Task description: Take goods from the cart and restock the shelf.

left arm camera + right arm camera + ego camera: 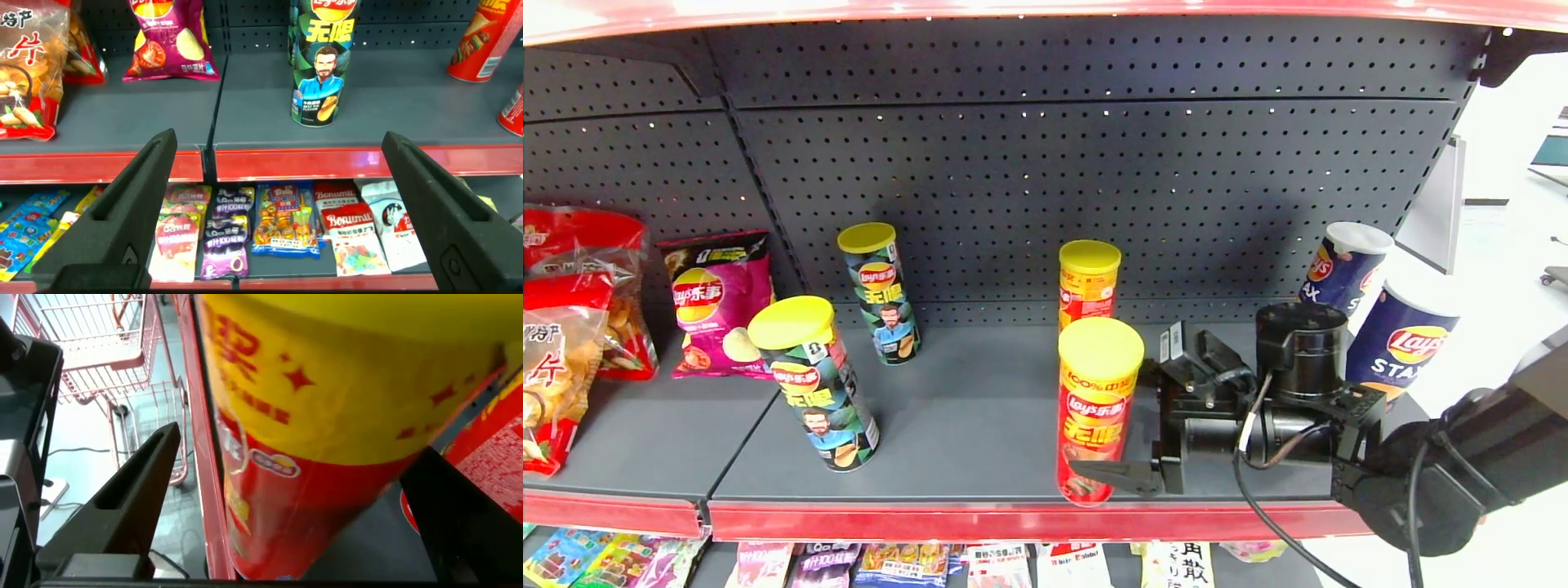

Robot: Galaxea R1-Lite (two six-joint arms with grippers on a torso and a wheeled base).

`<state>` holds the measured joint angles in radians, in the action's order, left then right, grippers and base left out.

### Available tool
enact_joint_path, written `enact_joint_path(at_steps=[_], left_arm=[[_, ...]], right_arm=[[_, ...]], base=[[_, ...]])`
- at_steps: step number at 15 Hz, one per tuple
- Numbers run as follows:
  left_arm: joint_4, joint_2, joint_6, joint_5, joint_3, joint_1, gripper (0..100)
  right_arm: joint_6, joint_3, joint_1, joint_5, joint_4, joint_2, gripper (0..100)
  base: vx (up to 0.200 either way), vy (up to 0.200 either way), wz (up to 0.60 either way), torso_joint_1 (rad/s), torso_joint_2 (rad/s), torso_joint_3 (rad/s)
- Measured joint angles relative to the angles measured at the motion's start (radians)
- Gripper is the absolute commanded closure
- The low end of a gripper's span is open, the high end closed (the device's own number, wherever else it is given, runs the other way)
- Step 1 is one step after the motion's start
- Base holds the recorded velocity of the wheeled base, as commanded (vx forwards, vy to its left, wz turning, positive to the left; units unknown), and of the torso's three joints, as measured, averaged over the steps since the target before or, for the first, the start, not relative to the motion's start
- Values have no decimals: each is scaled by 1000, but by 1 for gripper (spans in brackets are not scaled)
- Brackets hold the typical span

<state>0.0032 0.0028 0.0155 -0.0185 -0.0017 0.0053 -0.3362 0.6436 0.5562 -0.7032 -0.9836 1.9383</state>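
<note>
The right gripper (1107,425) sits at the front of the shelf (964,425) with its jaws spread around a red, yellow-lidded chip can (1098,400). The can stands upright by the red front edge, and a gap shows beside 1 finger (122,498). A 2nd red can (1088,282) stands behind it. 2 dark green cans (817,384) stand to the left, and 2 blue cans (1405,335) lean at the right end. The left gripper (279,139) hangs with jaws wide apart before the shelf's front edge, above candy bags (282,220) on the lower tier. A cart (106,343) stands behind.
</note>
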Motion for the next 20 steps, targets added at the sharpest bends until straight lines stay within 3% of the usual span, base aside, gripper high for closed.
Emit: enact_joint_path(at_steps=[15,20], left_arm=[[0,0,0,0,0,0,0],[0,0,0,0,0,0,0]], right_arm=[[1,-204,-97,12,84,-148,0],[23,-272,-129,142,189,-258,0]], base=[[0,0,0,0,0,0],[0,0,0,0,0,0]])
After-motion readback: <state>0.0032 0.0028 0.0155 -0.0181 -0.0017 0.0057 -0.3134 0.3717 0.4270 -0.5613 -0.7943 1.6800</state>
